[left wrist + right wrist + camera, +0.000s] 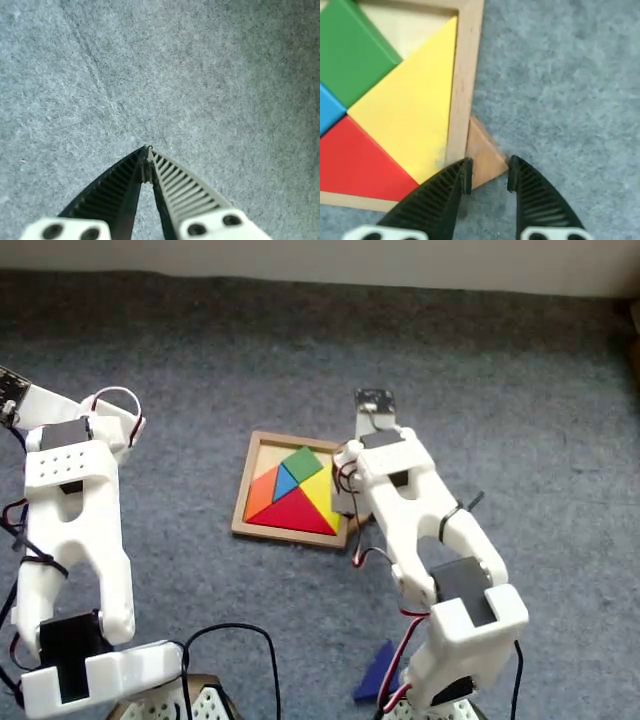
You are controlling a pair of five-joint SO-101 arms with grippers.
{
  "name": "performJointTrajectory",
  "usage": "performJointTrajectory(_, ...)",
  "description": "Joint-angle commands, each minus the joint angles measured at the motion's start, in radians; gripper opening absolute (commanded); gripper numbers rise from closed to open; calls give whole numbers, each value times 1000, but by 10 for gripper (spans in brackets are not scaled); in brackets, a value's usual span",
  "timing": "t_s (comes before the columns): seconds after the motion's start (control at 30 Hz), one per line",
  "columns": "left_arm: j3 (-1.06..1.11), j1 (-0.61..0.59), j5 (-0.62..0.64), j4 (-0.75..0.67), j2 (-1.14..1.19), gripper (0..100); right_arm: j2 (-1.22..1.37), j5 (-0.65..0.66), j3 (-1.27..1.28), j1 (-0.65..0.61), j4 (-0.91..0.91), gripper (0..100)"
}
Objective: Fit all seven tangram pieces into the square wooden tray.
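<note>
The square wooden tray (243,498) lies on nubby grey carpet (520,390), under a pale strip of wall (400,260). Flat, smooth pieces fill most of it: a red triangle (292,512), yellow triangle (318,492), green square (303,462), blue triangle (285,483) and orange parallelogram (262,493). A tan triangle (482,155) lies outside, touching the rim. The right gripper (488,175) has its ribbed black fingers parted, one on either side of that triangle. The left gripper (147,152) is pinched closed over bare carpet. A dark blue piece (378,670) lies by the right arm's base.
</note>
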Motion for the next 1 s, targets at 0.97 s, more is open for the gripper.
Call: performJointTrajectory(0.97, -25, 8, -11, -20, -39, 14, 410, 2, -515, 8, 400, 135)
